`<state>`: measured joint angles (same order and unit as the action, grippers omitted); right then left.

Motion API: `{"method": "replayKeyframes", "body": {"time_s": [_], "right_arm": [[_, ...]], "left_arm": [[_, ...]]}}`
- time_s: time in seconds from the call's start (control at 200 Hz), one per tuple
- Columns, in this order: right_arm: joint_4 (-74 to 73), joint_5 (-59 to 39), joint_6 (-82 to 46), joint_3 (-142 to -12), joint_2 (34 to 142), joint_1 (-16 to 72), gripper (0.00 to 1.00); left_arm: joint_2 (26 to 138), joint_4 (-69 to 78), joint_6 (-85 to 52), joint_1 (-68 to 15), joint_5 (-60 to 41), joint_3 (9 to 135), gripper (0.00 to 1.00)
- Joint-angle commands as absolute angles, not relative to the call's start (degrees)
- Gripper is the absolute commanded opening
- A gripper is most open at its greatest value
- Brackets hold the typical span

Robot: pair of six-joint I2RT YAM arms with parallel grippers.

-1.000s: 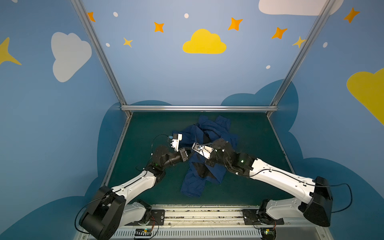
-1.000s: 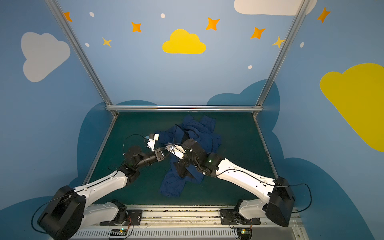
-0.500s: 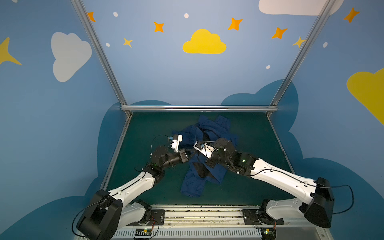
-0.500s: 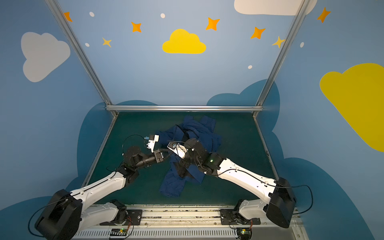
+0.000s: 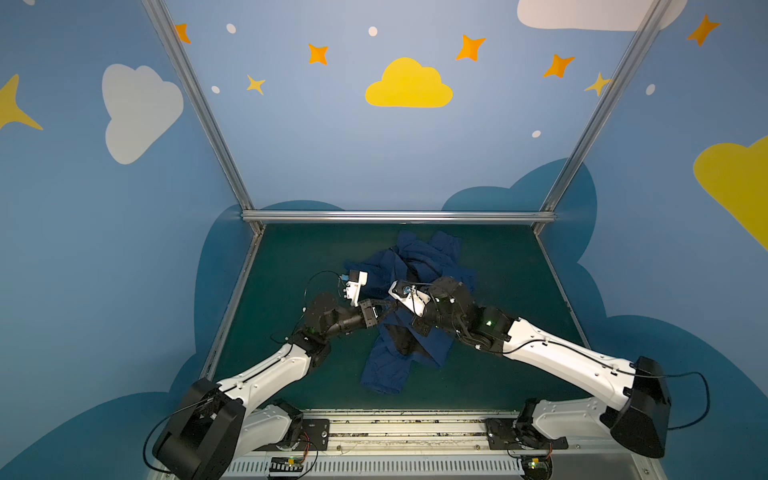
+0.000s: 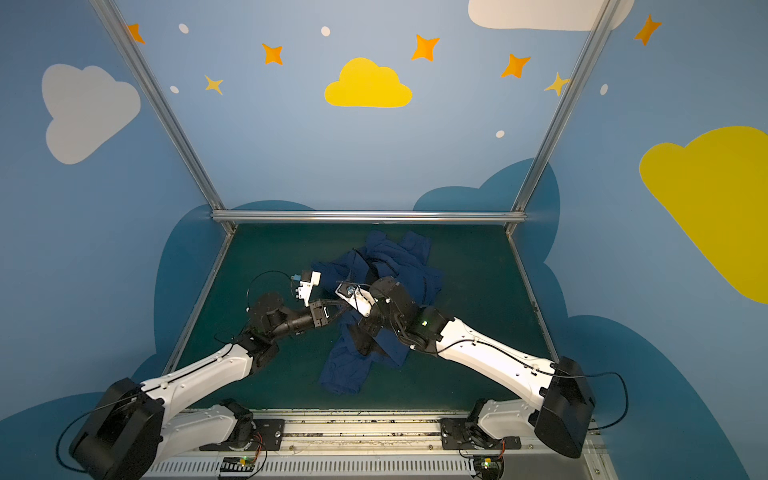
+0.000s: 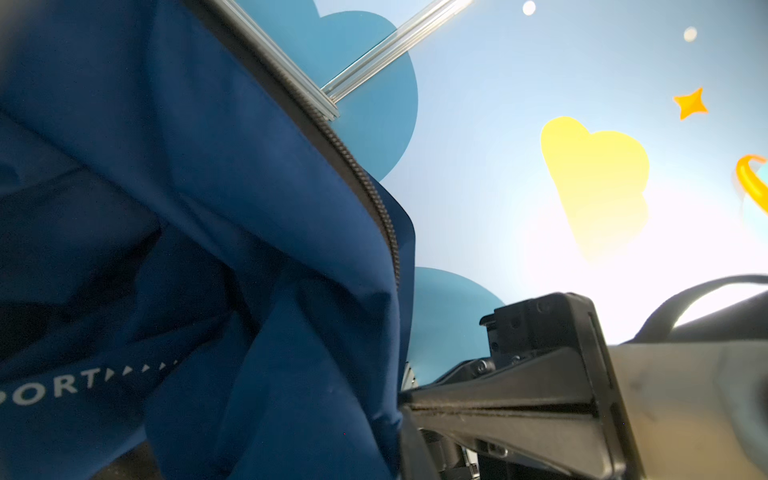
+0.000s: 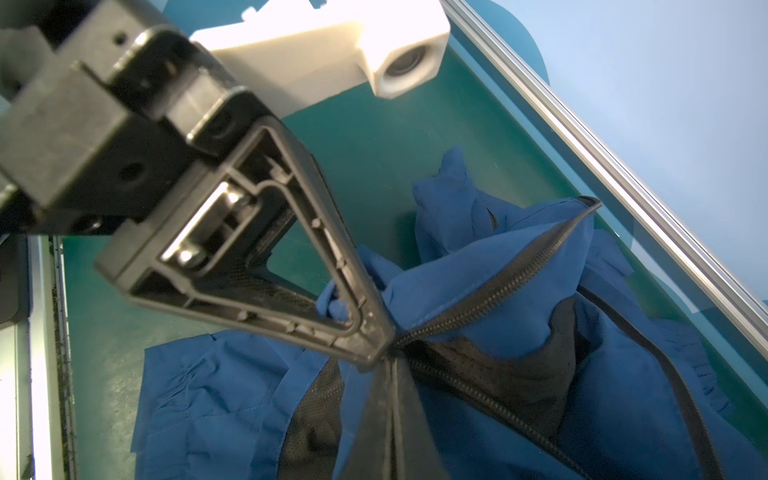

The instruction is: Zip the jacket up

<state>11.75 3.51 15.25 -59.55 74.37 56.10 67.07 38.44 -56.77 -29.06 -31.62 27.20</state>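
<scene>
The green table (image 5: 291, 291) fills the floor of the cell, and in both top views the jacket (image 5: 419, 266) lies crumpled at its centre, a navy heap that runs from 12 o'clock, near the back rail (image 5: 395, 216), toward 6 o'clock, where a flatter part ends just short of the front edge. The left arm (image 5: 270, 370) reaches in from 7 o'clock and the right arm (image 5: 561, 357) from 4 o'clock; they meet over the middle of the heap. In the right wrist view the jacket is open: black mesh lining (image 8: 498, 374) shows between the two rows of the zipper (image 8: 498, 282), which spread apart from one point. Both grippers sit at that point. The left gripper (image 8: 378, 347) has its fingers pressed together on the jacket's edge at the end of one row of teeth, with a fold of navy cloth bunched just behind the tip. The right gripper (image 8: 390, 368) has its fingers (image 8: 374, 415) together too, nipping the cloth where the rows meet, right against the left tip. In the left wrist view small white lettering (image 7: 54, 388) ending in "ORT" shows on a fold, cut off by the frame edge
</scene>
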Motion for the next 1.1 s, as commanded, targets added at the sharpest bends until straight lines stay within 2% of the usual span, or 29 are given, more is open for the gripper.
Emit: {"method": "replayKeyframes", "body": {"time_s": [0.0,0.08,0.426,0.701,0.816,0.956,1.061,1.096], "right_arm": [[10.1,3.1,14.6,-59.6,72.8,56.3,0.00],[10.7,3.5,14.6,-60.1,72.6,56.2,0.00],[15.8,12.0,15.2,-66.2,75.0,53.9,0.00],[17.9,7.2,17.0,-71.5,78.2,51.6,0.00],[19.5,-3.5,17.1,-71.6,77.7,52.1,0.00],[21.7,-2.3,15.4,-71.5,77.4,53.2,0.00],[26.4,-5.2,14.2,-73.8,77.7,53.0,0.00],[28.5,-5.8,14.0,-75.0,78.0,53.0,0.05]], "left_arm": [[66.0,37.0,-55.1,-29.4,-30.7,27.2,0.07],[66.0,34.5,-53.6,-29.4,-30.7,28.0,0.03],[61.0,16.0,-44.0,-29.7,-33.1,32.6,0.03],[58.9,12.3,-44.1,-29.6,-35.1,32.9,0.03],[57.9,11.9,-45.4,-29.3,-33.3,32.6,0.03],[58.3,19.1,-50.0,-27.8,-33.8,30.2,0.03],[58.6,18.3,-49.2,-27.7,-34.1,30.7,0.03],[58.4,18.3,-49.2,-27.7,-34.0,30.7,0.03]]}}
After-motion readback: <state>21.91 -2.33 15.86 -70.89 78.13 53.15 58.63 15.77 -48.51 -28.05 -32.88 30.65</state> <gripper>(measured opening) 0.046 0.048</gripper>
